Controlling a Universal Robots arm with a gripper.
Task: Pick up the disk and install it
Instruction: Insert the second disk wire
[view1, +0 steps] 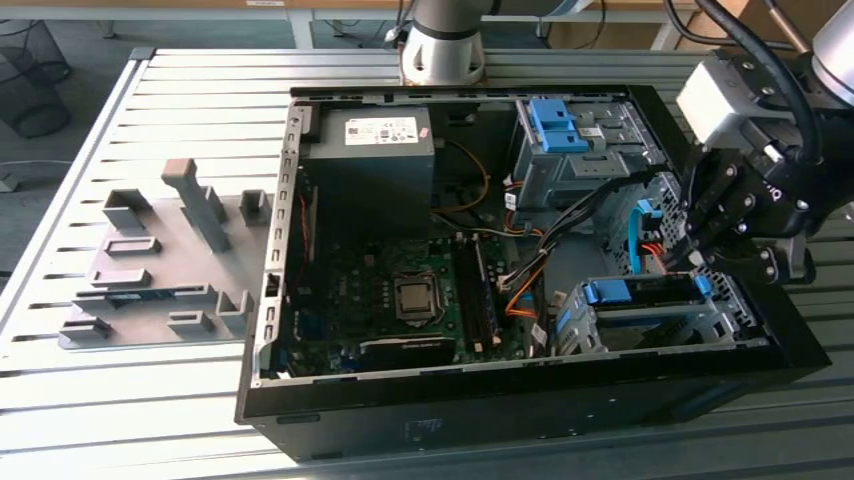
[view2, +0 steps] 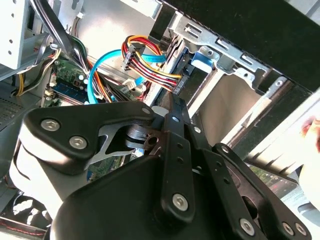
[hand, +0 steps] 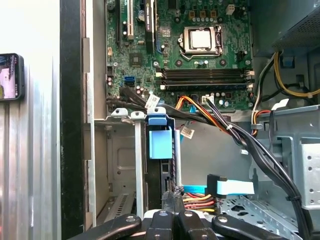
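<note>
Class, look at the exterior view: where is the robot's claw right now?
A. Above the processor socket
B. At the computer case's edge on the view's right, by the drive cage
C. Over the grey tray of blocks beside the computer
B: the claw hangs by the drive cage at the computer case edge on the exterior view's right.

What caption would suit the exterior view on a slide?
Robot arm's gripper hovers at the open computer case, beside the disk in its blue carrier inside the grey drive cage.
</note>
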